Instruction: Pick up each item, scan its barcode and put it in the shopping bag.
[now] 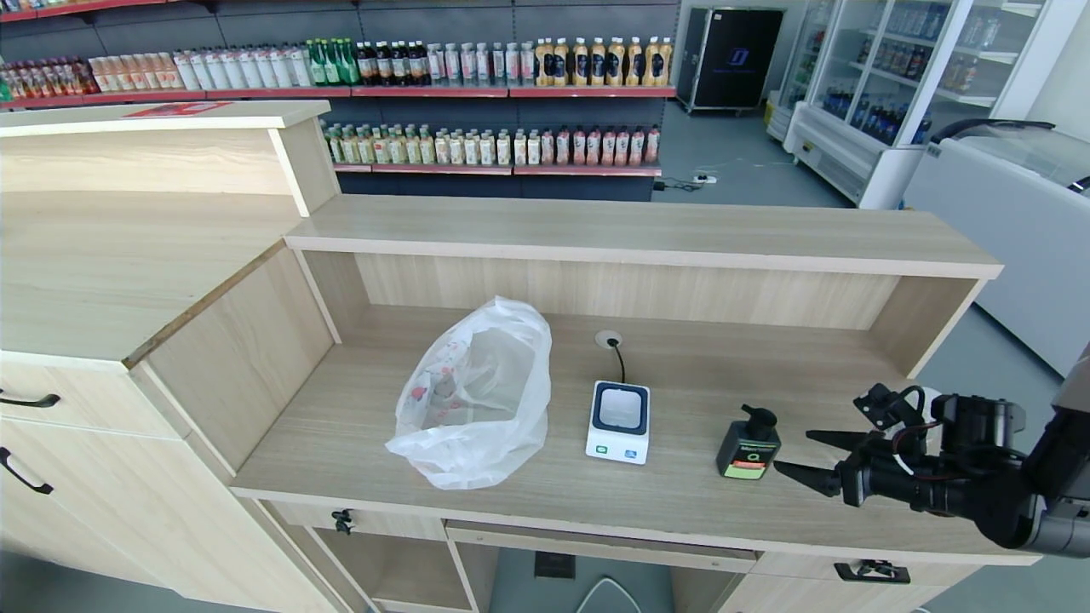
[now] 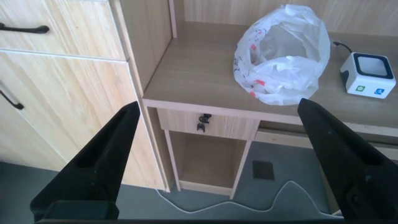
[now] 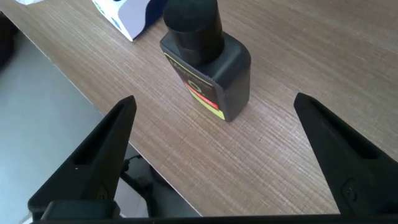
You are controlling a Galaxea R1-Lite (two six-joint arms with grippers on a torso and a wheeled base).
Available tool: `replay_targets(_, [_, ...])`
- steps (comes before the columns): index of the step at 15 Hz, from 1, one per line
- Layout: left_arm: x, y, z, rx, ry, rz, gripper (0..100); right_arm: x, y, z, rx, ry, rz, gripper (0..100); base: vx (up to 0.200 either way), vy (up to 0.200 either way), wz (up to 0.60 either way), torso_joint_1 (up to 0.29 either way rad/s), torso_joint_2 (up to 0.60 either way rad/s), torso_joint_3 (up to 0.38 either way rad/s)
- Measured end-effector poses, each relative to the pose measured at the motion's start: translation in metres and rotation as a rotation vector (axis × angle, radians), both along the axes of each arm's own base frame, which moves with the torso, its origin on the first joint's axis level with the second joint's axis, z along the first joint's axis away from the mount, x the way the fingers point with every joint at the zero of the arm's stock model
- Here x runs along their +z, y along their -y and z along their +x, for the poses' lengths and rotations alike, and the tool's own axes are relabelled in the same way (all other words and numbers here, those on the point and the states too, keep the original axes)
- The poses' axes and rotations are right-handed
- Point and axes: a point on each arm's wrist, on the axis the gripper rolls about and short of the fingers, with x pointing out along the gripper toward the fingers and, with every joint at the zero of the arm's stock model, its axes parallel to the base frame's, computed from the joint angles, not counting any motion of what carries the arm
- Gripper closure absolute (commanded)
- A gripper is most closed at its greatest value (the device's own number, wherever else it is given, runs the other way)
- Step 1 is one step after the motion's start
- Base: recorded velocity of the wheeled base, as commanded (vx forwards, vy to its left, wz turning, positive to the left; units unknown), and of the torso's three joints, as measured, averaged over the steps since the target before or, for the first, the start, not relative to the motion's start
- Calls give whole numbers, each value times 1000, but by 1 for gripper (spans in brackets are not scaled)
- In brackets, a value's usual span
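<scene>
**Counter stock, as we find it**

1. Light wood-grain checkout counter (image 1: 681,502), with a raised ledge behind.
2. Translucent white plastic shopping bag (image 1: 477,392), lying slumped on the counter's left part with its mouth gaping. It bears red printing that we cannot make out.
3. White square barcode scanner with a dark window (image 1: 618,421), just right of the bag and apart from it. There are two small marks on its front face, one green and one blue. Its black cable runs back to a round grommet (image 1: 608,339) in the counter.
4. Black squat pump bottle (image 1: 748,443), upright on the counter to the right of the scanner and clear of it. Its label shows green, yellow and red bands; the lettering is too small for us to tell.
5. Right gripper (image 1: 794,453), low over the counter just right of the bottle. Its black fingers are spread wide and point at the bottle without touching it. It holds nothing.
6. Left gripper (image 2: 219,104), in front of the counter's left end and above its top. Its fingers are parted wide and it holds nothing.
7. Behind the counter we note red-edged shelves of drink bottles (image 1: 477,64) and glass-door coolers (image 1: 903,77).
</scene>
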Motion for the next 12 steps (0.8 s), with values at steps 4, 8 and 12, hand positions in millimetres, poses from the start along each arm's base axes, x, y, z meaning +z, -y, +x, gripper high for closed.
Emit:
replay_targets(4, [0, 0, 0, 0, 0, 0, 0, -4, -8, 8, 47, 7, 12, 0, 0, 0, 0, 0, 0, 0])
replay_targets(8, [0, 0, 0, 0, 0, 0, 0, -10, -12, 13, 63, 3, 13, 0, 0, 0, 0, 0, 0, 0])
replay_targets(12, [0, 0, 0, 0, 0, 0, 0, -15, -16, 23, 79, 13, 10, 0, 0, 0, 0, 0, 0, 0])
